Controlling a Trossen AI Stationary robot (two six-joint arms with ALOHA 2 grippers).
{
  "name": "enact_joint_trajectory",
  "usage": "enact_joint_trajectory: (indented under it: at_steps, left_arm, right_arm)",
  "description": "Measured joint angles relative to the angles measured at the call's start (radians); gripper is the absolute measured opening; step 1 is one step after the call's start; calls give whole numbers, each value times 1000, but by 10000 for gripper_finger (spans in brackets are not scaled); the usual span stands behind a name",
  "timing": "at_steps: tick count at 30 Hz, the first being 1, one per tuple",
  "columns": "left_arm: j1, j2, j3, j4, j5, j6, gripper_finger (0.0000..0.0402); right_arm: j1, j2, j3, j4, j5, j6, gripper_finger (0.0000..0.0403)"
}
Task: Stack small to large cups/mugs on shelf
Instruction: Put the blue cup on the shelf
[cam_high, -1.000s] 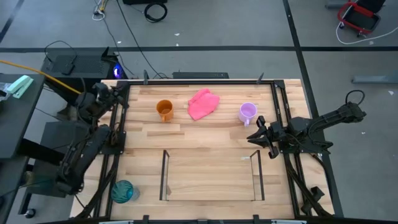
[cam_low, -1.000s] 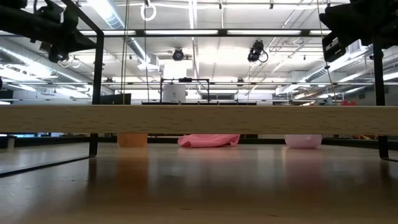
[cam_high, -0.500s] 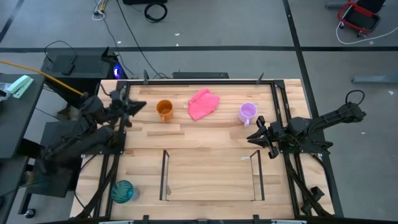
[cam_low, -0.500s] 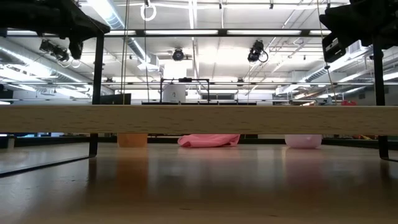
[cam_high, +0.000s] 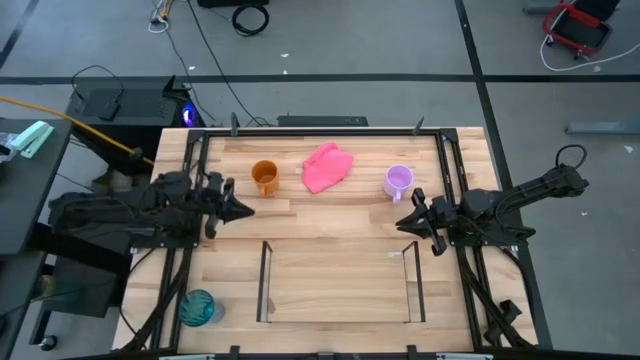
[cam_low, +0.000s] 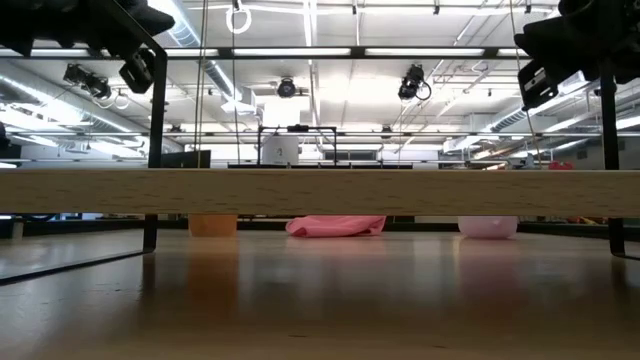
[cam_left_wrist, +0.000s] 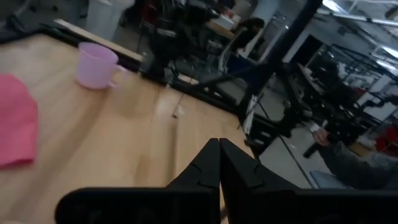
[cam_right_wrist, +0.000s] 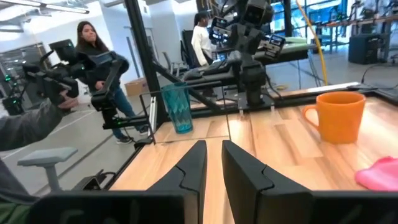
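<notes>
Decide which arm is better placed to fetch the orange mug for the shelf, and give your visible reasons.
The left arm, probably. Its gripper sits just below the orange mug, jaws shut. The right gripper waits beside the lilac mug, across the pink cloth from the orange one.

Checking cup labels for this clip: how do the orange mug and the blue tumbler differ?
The orange mug is opaque with a handle; the blue tumbler is see-through, taller and handleless. The mug stands beside the pink cloth, the tumbler alone at a corner. Both stand upright, outside the shelf.
</notes>
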Motion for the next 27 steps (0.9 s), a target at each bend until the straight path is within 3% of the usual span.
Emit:
enact_joint_trajectory:
  at_steps: [15, 23, 27]
  left_arm:
    - [-476, 5, 44, -104, -337, -240, 9]
    - [-667, 20, 210, -454, -547, -477, 8]
    - [-735, 80, 314, -643, -595, -622, 7]
  right_arm:
    - [0, 0, 0, -2, -20, 29, 58]
    - [0, 0, 0, -2, -26, 30, 58]
    - [0, 0, 0, -1, -26, 30, 58]
